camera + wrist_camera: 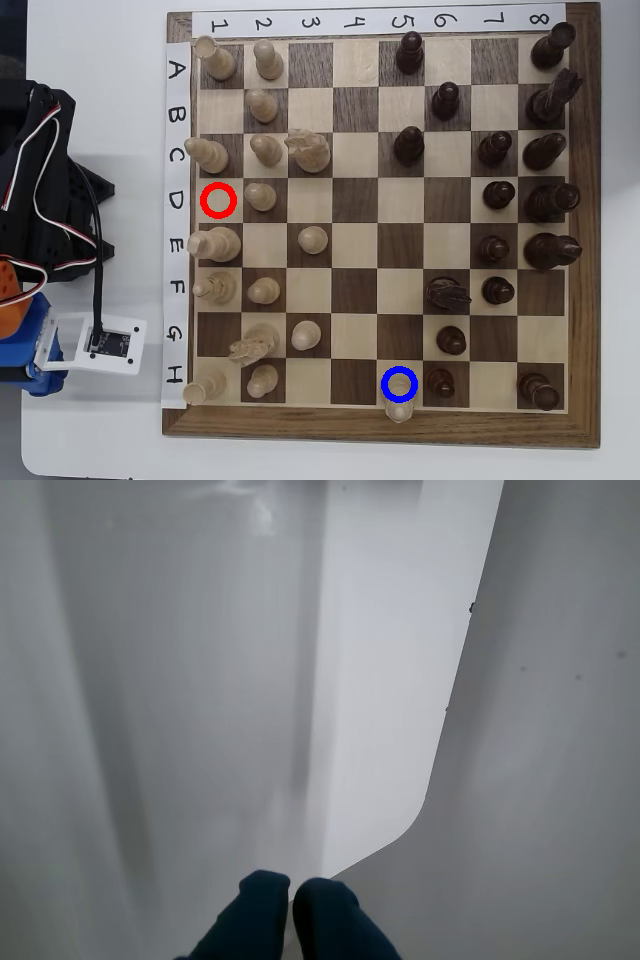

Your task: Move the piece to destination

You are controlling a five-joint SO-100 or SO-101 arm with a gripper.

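Observation:
In the overhead view the piece (pixel 400 411), pale cream with a small rounded top, stands at the bottom edge of the chessboard (pixel 380 430), in row H, column 5. The blue ring marking the destination (pixel 399 384) overlaps its lower part. A red ring (pixel 218 200) marks the empty square at D1. In the wrist view my gripper (pixel 291 912) has dark blue fingertips (pixel 255 905) pressed together with nothing between them, over a plain white surface. The arm (pixel 40 200) is folded up left of the board, far from the piece.
Pale pieces (pixel 265 150) crowd the board's left columns and dark pieces (pixel 545 150) the right ones. A dark piece (pixel 440 382) stands right beside the blue ring. The white camera mount on my gripper, with a cable (pixel 100 343), is left of the board. A white sheet's curved edge (pixel 440 770) shows in the wrist view.

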